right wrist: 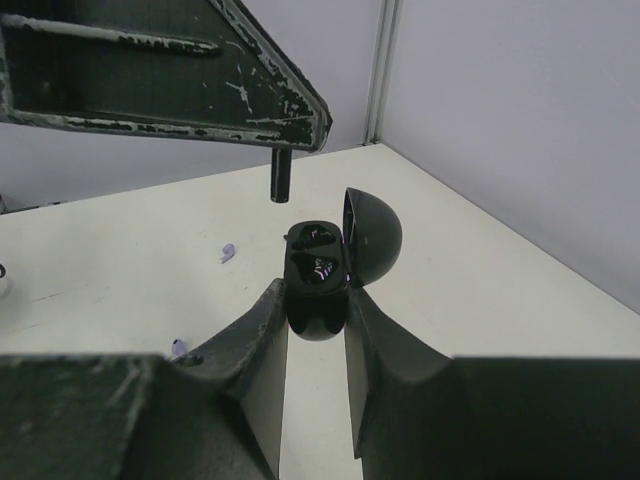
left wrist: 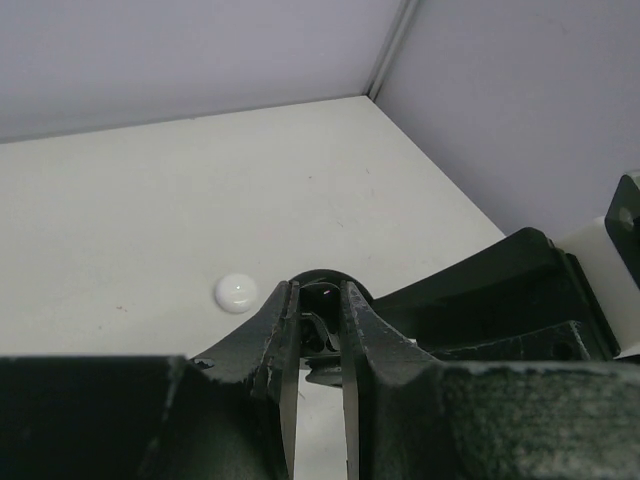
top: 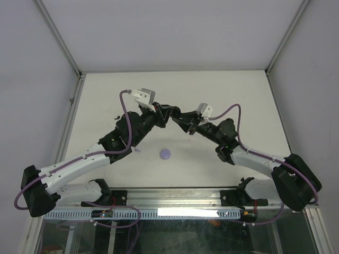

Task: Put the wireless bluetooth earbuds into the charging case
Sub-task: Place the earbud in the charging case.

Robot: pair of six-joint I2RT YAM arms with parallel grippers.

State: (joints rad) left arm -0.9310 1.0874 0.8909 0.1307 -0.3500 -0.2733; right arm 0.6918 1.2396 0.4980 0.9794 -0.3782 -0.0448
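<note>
My right gripper point(right wrist: 317, 292) is shut on a black charging case point(right wrist: 318, 262), held off the table with its domed lid point(right wrist: 372, 235) swung open to the right. Both wells face up and look dark. My left gripper point(left wrist: 318, 292) is shut on a black earbud point(right wrist: 281, 180); its stem hangs under the left fingers, just above and left of the open case. In the top view the two grippers, left point(top: 167, 112) and right point(top: 178, 120), meet at mid-table. Two lavender earbuds, one point(right wrist: 228, 252) farther and one point(right wrist: 178, 347) nearer, lie loose on the table.
A round lavender case point(top: 165, 153) lies shut on the table, nearer the bases than the grippers. A round white case point(left wrist: 236, 293) lies left of the left fingers. Grey walls close the table point(top: 106, 95) at the back and sides.
</note>
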